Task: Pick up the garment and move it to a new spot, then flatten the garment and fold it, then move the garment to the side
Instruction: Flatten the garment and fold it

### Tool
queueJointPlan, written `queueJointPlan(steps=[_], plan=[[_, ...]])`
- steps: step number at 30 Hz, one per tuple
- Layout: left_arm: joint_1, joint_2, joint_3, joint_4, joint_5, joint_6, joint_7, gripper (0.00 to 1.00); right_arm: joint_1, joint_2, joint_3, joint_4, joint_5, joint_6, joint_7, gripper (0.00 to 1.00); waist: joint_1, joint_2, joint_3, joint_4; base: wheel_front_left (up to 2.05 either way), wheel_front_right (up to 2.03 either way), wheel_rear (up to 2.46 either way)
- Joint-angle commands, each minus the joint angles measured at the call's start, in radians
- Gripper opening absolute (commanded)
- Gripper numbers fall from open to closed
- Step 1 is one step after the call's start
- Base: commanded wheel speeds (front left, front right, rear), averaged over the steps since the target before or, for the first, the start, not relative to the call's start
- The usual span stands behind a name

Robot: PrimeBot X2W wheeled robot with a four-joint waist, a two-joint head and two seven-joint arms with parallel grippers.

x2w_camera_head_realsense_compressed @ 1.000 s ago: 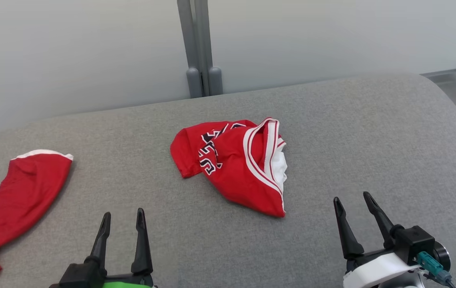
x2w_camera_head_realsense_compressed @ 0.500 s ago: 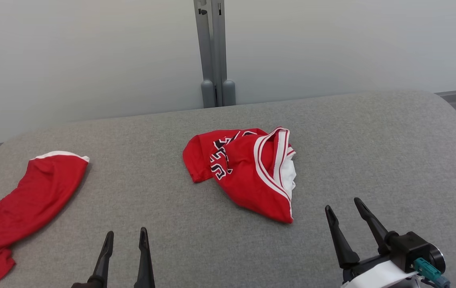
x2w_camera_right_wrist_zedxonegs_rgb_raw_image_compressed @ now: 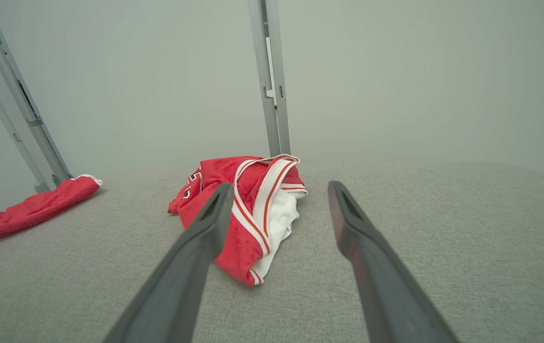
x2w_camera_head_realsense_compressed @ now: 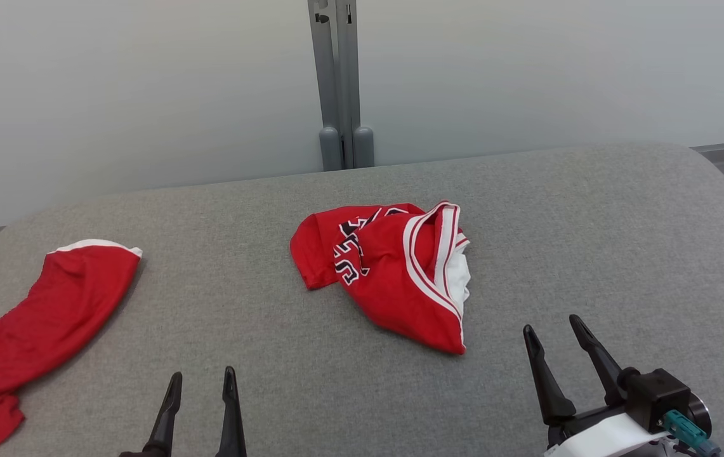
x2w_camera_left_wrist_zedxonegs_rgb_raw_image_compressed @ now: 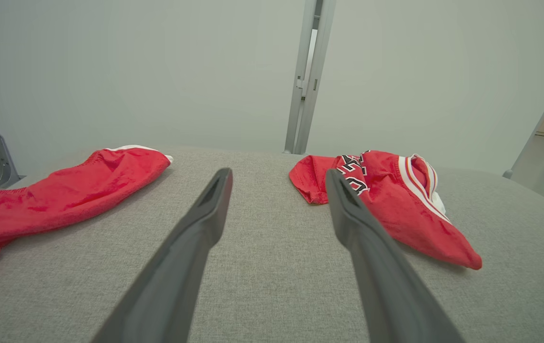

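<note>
nothing of the task looks done yet: the crumpled red garment (x2w_camera_head_realsense_compressed: 387, 273) lies bunched in the middle of the frame on the grey table (x2w_camera_head_realsense_compressed: 590, 222), untouched. lifting, moving, flattening, folding and setting it aside are all left. the left gripper (x2w_camera_head_realsense_compressed: 202, 372) at the bottom edge and the right gripper (x2w_camera_head_realsense_compressed: 552, 324) at the lower right both stand spread and empty, clear of the cloth, while another red piece (x2w_camera_head_realsense_compressed: 38, 324) lies at the left edge.
</note>
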Motion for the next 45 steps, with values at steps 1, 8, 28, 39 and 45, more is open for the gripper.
queueJointPlan(steps=[1,8,28,39,45], plan=[[0.015,0.001,0.002,0.003,0.002,0.001,-0.003,1.00,0.009,0.002,0.002,-0.002,-0.003,-0.001,0.000,1.00,0.0000,0.0000,0.000,0.000,0.00,0.00,0.00],[0.014,0.001,0.002,0.010,0.003,0.002,-0.003,1.00,0.005,0.003,0.000,-0.007,-0.003,-0.001,0.000,1.00,0.0000,0.0000,-0.002,0.002,0.00,0.00,0.00],[0.007,0.001,-0.012,0.021,-0.003,0.010,-0.003,1.00,0.007,0.006,-0.013,-0.004,-0.007,-0.001,0.000,1.00,0.0000,0.0000,-0.004,0.004,0.00,0.00,0.00],[0.004,0.001,-0.019,0.026,0.004,0.008,-0.003,1.00,0.002,0.007,-0.013,0.000,-0.004,-0.001,0.000,1.00,0.0000,0.0000,-0.007,0.004,0.00,0.00,0.00],[-0.007,0.001,-0.032,0.041,0.001,-0.008,-0.003,1.00,-0.003,0.004,-0.017,-0.003,-0.008,-0.001,0.000,1.00,0.0000,0.0000,-0.001,-0.002,0.00,0.00,0.00]])
